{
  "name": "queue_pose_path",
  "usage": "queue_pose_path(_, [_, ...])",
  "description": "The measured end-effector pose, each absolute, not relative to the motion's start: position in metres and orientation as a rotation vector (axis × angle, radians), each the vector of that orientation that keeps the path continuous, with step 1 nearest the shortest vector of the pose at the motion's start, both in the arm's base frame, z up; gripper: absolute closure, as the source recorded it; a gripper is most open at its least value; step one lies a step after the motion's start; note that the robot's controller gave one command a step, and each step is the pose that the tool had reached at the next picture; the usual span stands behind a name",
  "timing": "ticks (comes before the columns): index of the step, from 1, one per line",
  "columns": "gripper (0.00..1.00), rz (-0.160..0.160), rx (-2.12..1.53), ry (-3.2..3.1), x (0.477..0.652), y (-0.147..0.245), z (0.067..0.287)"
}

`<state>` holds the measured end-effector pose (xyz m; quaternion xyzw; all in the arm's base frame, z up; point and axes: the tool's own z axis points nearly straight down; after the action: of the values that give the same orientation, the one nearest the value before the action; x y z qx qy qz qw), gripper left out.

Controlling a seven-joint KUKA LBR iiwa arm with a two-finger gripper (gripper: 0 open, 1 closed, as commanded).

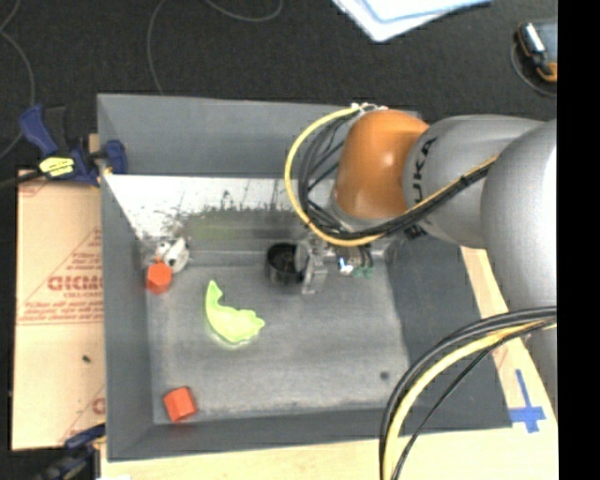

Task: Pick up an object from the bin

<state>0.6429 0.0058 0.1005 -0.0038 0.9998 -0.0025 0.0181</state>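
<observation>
Bin (328,361): pincer (313,270) toward 12 o'clock, open or closed cannot be told. Small black round cup (279,260) just beside it at 9 o'clock. Green piece (231,320) apart at 8 o'clock.

This looks like a robotics lab or test cell. A large grey industrial arm (487,178) with KUKA lettering, an orange cover (375,173) and looped yellow and black cables (309,159) reaches into a grey metal bin (281,117) holding a few small loose pieces (230,319). The bin sits on light boards with dark carpet (56,56) around, with papers (403,14) lying at the far edge.
</observation>
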Motion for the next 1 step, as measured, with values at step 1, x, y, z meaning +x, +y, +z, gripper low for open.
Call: queue_pose_path(1, [1.00, -0.006, 0.001, 3.103, 0.6409, 0.0169, 0.1017])
